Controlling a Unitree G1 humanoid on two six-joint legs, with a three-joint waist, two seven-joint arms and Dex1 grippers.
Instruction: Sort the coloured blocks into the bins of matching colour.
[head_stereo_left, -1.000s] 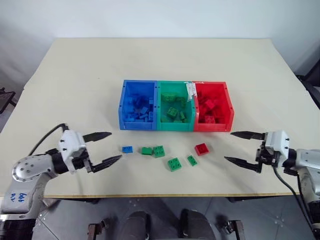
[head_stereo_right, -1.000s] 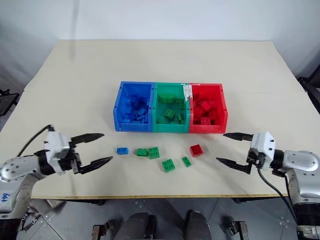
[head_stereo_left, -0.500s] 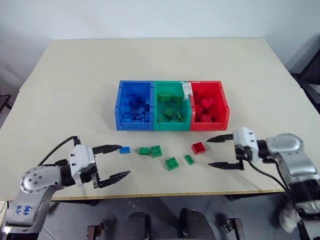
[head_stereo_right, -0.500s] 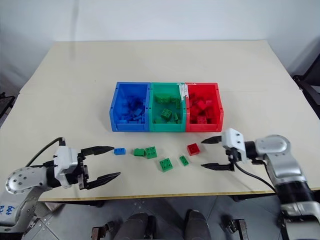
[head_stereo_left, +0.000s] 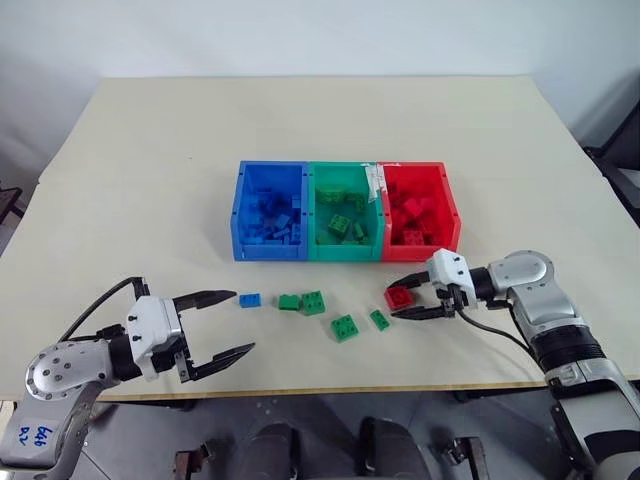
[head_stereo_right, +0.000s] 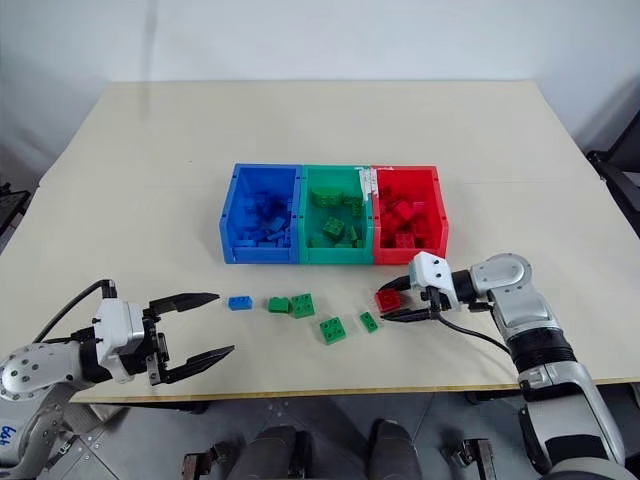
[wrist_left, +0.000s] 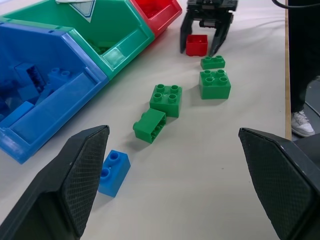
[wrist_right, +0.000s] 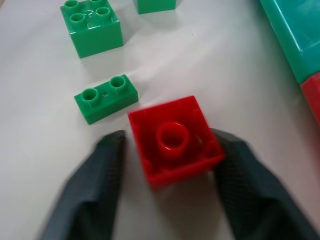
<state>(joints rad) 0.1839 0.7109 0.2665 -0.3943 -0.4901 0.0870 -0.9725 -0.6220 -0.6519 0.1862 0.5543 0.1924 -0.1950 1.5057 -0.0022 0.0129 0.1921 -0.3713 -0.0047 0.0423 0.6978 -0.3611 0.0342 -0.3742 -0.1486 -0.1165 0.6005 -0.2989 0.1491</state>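
A red block (head_stereo_left: 398, 297) lies on the table in front of the red bin (head_stereo_left: 420, 251), and my right gripper (head_stereo_left: 393, 301) is closing on it, one finger on each side (wrist_right: 235, 165). The block rests on the tabletop, hollow side up. A blue block (head_stereo_left: 250, 299) and several green blocks (head_stereo_left: 314, 302) (head_stereo_left: 346, 327) lie in a loose row in front of the blue bin (head_stereo_left: 268, 251) and the green bin (head_stereo_left: 345, 251). My left gripper (head_stereo_left: 243, 321) hangs open just left of the blue block, apart from it, with nothing between its fingers.
The three joined bins stand mid-table, each holding several blocks of its own colour. A small green two-stud block (wrist_right: 106, 98) lies close beside the red block. The table's front edge (head_stereo_left: 330, 388) runs in front of both grippers.
My right gripper swung left across the table to the red block and began to close around it. The left gripper stayed open and moved a little.
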